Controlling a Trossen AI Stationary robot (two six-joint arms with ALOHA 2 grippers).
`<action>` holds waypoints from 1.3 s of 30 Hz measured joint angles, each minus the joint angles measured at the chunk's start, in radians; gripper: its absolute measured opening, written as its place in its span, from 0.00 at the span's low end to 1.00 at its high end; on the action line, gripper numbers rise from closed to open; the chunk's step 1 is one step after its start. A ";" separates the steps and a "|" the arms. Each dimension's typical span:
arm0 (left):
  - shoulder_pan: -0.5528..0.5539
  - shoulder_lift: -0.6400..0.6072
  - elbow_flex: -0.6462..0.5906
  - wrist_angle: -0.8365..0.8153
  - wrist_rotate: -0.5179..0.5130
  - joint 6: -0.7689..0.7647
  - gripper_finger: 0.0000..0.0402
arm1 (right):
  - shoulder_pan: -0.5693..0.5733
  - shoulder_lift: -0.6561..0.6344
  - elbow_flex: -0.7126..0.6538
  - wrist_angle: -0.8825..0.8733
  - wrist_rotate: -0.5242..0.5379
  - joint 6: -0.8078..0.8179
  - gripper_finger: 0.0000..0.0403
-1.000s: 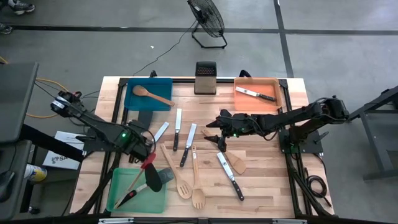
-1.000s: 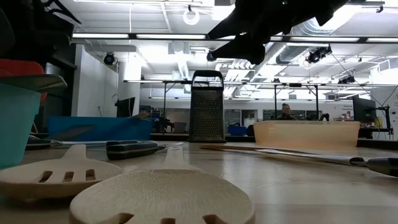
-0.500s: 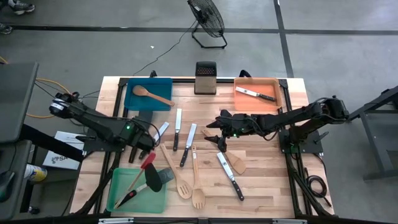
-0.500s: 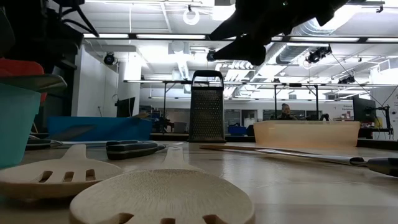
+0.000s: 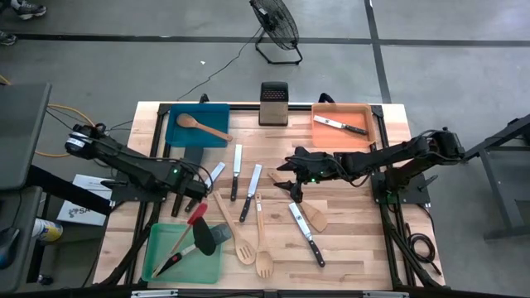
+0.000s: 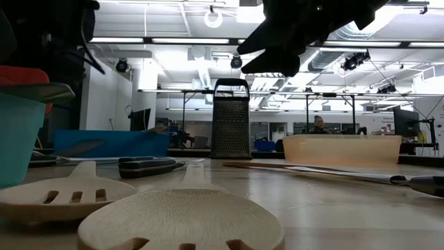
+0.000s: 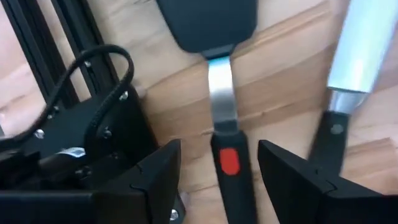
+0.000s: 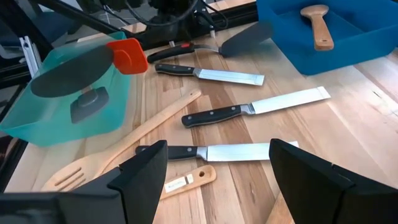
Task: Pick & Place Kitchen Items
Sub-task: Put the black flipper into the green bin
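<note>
The black spatula [image 7: 214, 25] lies flat on the worktop [image 5: 356, 240], its handle between the left gripper [image 7: 219, 168]'s wide, empty fingers [image 7: 158, 171]. A neighbouring knife [image 7: 348, 68] sits just beside one finger; closing off-centre could nudge it. The right gripper [image 5: 291, 184] hovers wide, empty.

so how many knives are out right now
5. One knife in the orange tray; three mid-table: left knife, middle knife, right knife; last knife beside a wooden spatula. The arms may hide more.
</note>
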 joint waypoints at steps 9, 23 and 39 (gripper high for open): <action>0.093 -0.001 -0.008 0.023 0.002 0.028 0.52 | -0.005 0.000 0.000 0.007 0.001 0.000 0.68; 0.190 0.091 -0.012 0.067 0.026 0.078 0.52 | -0.013 0.000 0.000 0.006 -0.002 -0.003 0.68; 0.217 0.212 -0.056 0.166 0.086 0.133 0.52 | -0.013 0.000 0.000 -0.002 -0.003 -0.011 0.68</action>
